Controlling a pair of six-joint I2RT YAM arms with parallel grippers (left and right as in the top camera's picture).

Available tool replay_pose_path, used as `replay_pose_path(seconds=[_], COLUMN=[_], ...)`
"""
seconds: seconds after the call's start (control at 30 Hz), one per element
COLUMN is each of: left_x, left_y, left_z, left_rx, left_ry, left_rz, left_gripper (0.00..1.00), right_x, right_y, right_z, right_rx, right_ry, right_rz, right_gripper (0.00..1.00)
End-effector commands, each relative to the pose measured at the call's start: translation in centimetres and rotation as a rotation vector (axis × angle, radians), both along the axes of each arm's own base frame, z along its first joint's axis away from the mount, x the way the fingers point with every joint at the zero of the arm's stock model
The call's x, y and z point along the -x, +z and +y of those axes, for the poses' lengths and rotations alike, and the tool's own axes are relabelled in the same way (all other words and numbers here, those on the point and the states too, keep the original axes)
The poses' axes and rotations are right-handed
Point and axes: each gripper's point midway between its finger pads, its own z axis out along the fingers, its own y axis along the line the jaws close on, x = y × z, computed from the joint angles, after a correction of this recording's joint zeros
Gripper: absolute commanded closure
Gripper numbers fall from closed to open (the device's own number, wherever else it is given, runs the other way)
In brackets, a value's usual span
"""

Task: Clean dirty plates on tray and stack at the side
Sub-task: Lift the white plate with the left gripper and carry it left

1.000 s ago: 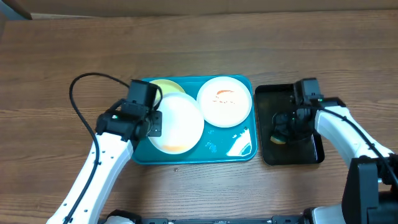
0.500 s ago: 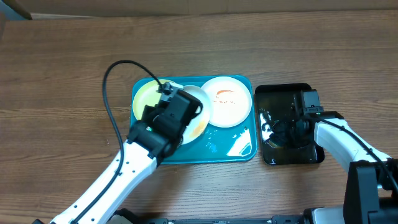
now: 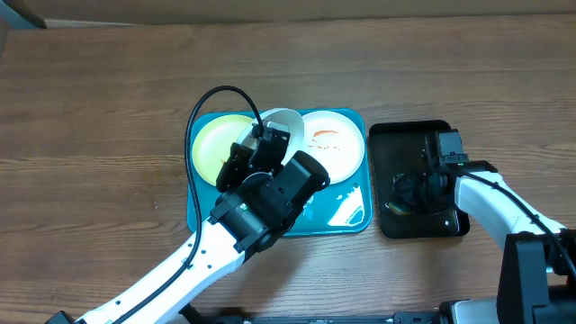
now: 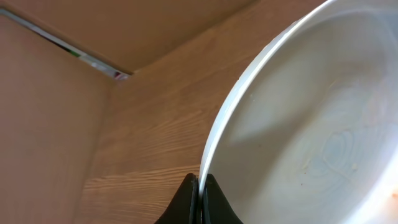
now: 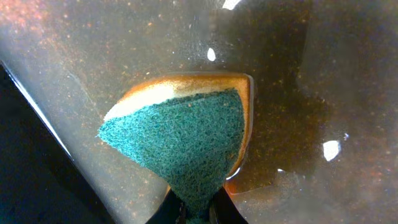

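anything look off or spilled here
One white plate is tilted up over the tray, its rim pinched in the left pincer. The other white plate, on the tray's right, carries an orange smear.

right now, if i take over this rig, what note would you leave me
Left gripper: shut on the rim of a white plate, lifted and tilted over the blue tray.
Right gripper: shut on the sponge, down in the wet black tray.
On the blue tray: yellow-green plate and smeared white plate.
Done: nothing stacked at the side yet.
Left: wipe the held and smeared plates, check the yellow-green one, stack all three beside the tray.
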Motion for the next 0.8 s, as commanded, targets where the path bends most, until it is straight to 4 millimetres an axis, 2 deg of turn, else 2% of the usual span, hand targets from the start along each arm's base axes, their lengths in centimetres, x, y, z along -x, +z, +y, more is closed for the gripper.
replay_pose_path(seconds=[0.0,0.37,0.47,0.6,0.63,0.77], left_x=[-0.1,-0.1,0.2,0.3,0.3,0.3], left_y=[2.4,2.3,1.4,0.1,-0.7,-2.1], left_z=[0.6,0.6,0.6,1.6,2.0,2.9], left_rx=[0.002,0.002,0.017,0.075,0.116,0.232], left_ry=[0.041,0.040,0.031,0.061,0.077,0.111], left_rz=[-0.083,-0.079,-0.036,0.022,0.056,0.127], left_gripper=[0.96,0.96,0.96,0.96,0.96,0.96], right_x=[2.0,2.0,1.2,-0.5,-1.2,-1.7], right_y=[-1.5,-1.4,-0.2,2.8,4.1,4.9], right_z=[0.1,0.4,0.8,0.7,0.2,-0.2], right_rx=[-0.014,-0.026,-0.048,-0.028,0.002,0.029], right_ry=[-0.006,-0.003,0.038,0.083,0.079,0.076], right_rz=[0.071,0.070,0.064,0.052,0.050,0.041], right_gripper=[0.96,0.96,0.96,0.96,0.96,0.96])
